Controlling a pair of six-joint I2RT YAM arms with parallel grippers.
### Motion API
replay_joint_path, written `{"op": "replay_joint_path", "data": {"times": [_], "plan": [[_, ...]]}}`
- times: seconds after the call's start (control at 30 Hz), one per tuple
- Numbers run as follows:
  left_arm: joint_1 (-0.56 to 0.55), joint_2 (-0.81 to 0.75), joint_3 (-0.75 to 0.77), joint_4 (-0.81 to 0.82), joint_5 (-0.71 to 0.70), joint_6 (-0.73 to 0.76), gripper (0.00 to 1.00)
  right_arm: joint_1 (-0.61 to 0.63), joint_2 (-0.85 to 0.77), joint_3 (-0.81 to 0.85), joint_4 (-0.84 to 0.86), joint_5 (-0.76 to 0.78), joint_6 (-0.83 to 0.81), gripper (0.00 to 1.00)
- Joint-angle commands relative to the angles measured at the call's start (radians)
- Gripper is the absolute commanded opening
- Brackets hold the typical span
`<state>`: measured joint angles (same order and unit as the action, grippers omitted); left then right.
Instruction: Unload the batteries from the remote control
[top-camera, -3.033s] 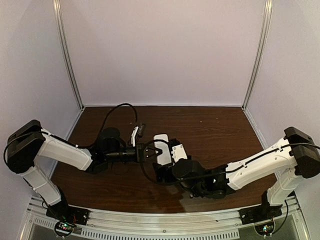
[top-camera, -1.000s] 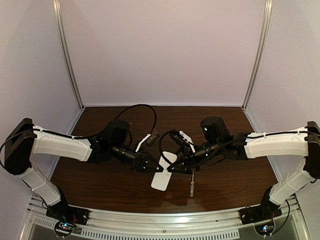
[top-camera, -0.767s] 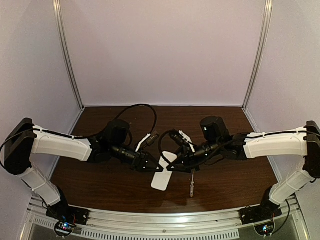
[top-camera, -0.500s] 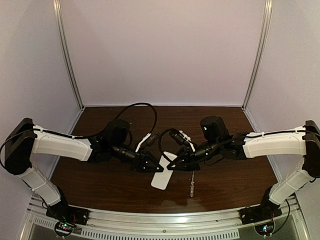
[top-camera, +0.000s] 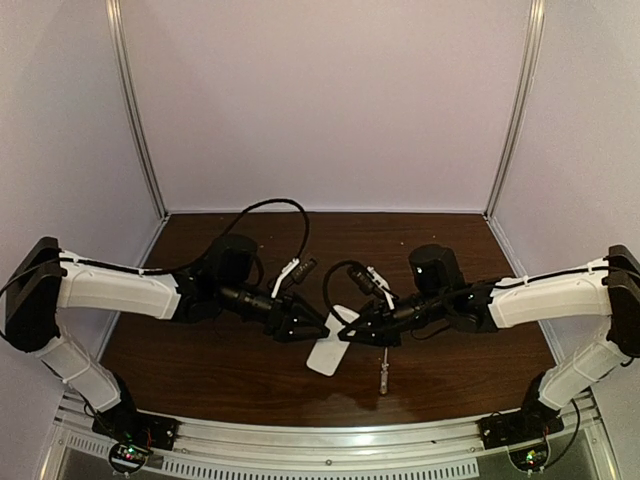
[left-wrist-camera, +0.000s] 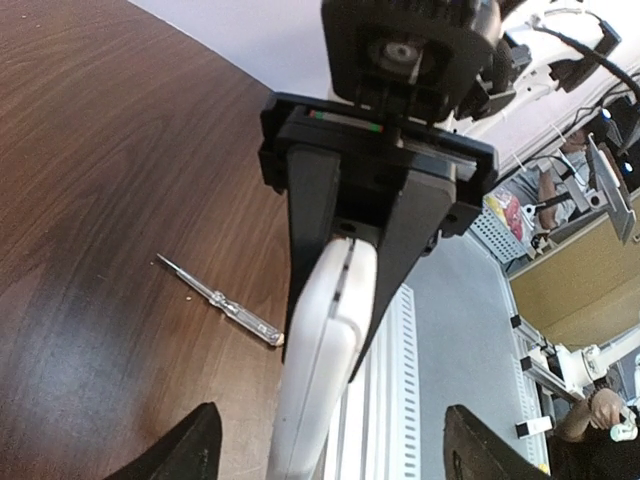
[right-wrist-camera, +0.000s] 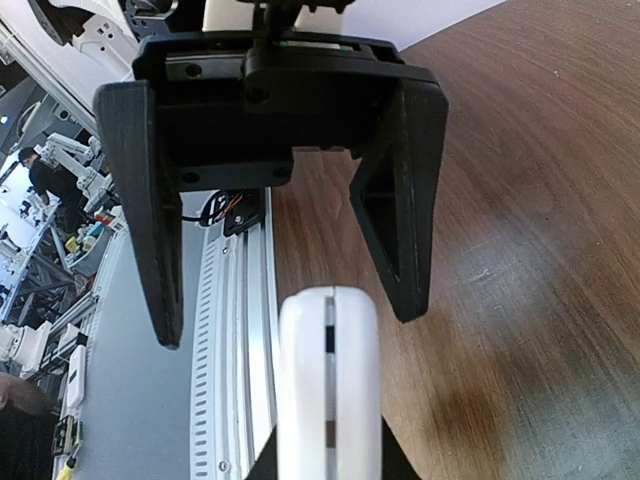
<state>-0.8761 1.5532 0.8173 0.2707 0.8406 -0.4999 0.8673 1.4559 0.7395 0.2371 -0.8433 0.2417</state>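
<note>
Robotics lab, enclosed test cell. Dark brown wood-grain counter (top-camera: 200, 350) boxed in by plain pale lilac wall panels (top-camera: 330, 100) on silvery aluminium posts (top-camera: 135, 110). Slotted aluminium rail (top-camera: 330, 442) along its near edge. Beyond that edge: further white robot arms (left-wrist-camera: 560, 45), a seated person (left-wrist-camera: 556, 190), cluttered equipment benches (right-wrist-camera: 40, 230).

Your left arm (top-camera: 110, 290) and right arm (top-camera: 545, 297) both stretch inward and low, and the wrists face each other tip to tip at centre. Your left claw (top-camera: 318, 328) gapes wide. Your right claw (top-camera: 345, 335) is clamped on one end of the remote (top-camera: 325, 355).
</note>
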Motion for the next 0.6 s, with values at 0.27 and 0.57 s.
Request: {"op": "replay_joint_path", "data": {"times": [0.27, 0.57], "plan": [[0.011, -0.246, -0.117, 0.011, -0.429, 0.102, 0.88, -0.034, -0.074, -0.144, 0.368, 0.299, 0.447, 0.00], [0.011, -0.352, -0.304, 0.268, -0.611, 0.215, 0.91, -0.034, -0.087, -0.304, 0.731, 0.501, 0.849, 0.00]]}}
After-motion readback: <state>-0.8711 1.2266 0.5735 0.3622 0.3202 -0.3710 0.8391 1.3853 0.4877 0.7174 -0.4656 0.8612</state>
